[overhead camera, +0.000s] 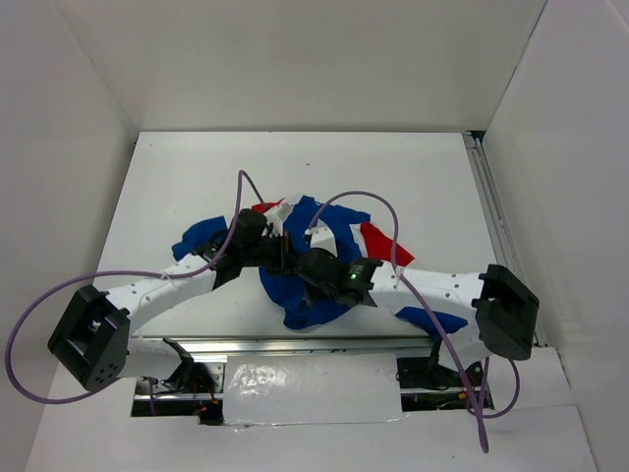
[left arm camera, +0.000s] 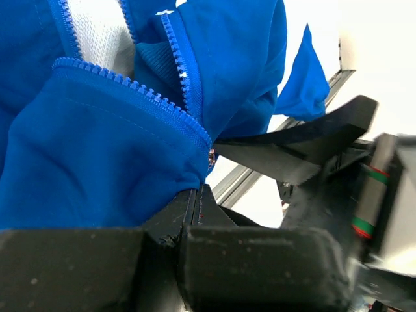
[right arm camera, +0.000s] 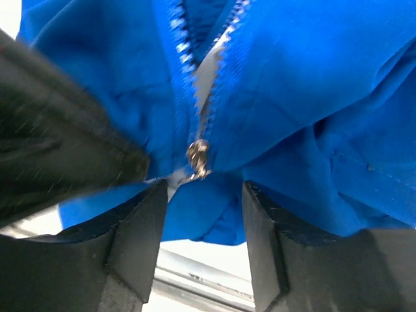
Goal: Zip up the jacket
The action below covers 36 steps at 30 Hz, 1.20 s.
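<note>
A small blue jacket with red and white panels lies crumpled on a white desk, near its front edge, midway between left and right, with the two arms meeting over it. The left tool is clamped fully shut on a fold of blue cloth at the foot of the zip, just beside the last zipper teeth. The right tool stands partly open, one finger on either side of the small metal zipper pull, with nothing gripped and a gap left on each side.

The cloth looks thin, light and limp (it bunches and sags wherever it is not held), so it would probably follow any pull rather than resist it. The pull is the one hard part, small and likely slippery. It seems the right place for the right tool to pinch squarely, while the left tool's grip at the hem keeps the zip taut. The teeth above the pull gape open, so the zip is not yet done up.
</note>
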Each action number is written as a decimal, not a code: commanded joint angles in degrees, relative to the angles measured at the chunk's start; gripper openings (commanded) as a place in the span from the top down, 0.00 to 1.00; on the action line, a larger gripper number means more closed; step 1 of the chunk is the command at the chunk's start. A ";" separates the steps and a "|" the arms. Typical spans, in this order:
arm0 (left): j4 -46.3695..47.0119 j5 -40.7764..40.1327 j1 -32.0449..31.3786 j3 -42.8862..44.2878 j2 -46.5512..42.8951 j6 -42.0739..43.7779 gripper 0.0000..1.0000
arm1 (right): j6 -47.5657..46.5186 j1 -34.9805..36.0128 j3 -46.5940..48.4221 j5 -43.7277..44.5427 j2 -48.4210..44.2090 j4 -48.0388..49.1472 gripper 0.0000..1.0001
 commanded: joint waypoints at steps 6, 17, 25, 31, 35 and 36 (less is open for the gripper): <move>1.43 1.67 0.17 -0.45 -3.15 -1.56 1.00 | 5.75 0.67 2.29 7.09 0.94 5.02 0.53; 1.43 2.55 0.08 -0.54 -2.45 -1.74 1.00 | 6.98 1.73 3.34 11.13 1.72 5.64 0.58; 3.01 3.69 0.17 -0.63 -2.36 -1.83 1.00 | 6.19 1.99 4.21 11.04 2.60 7.31 0.49; 3.45 3.87 0.17 -0.89 -3.06 -2.00 1.00 | 5.49 2.26 4.92 10.34 3.74 8.98 0.62; 3.28 3.87 0.17 -0.89 -3.24 -1.65 1.00 | 5.92 2.43 3.43 11.82 3.13 10.21 0.73; 3.27 3.69 0.17 -0.89 -3.32 -1.57 1.00 | 6.01 2.43 3.08 12.27 2.44 10.21 0.75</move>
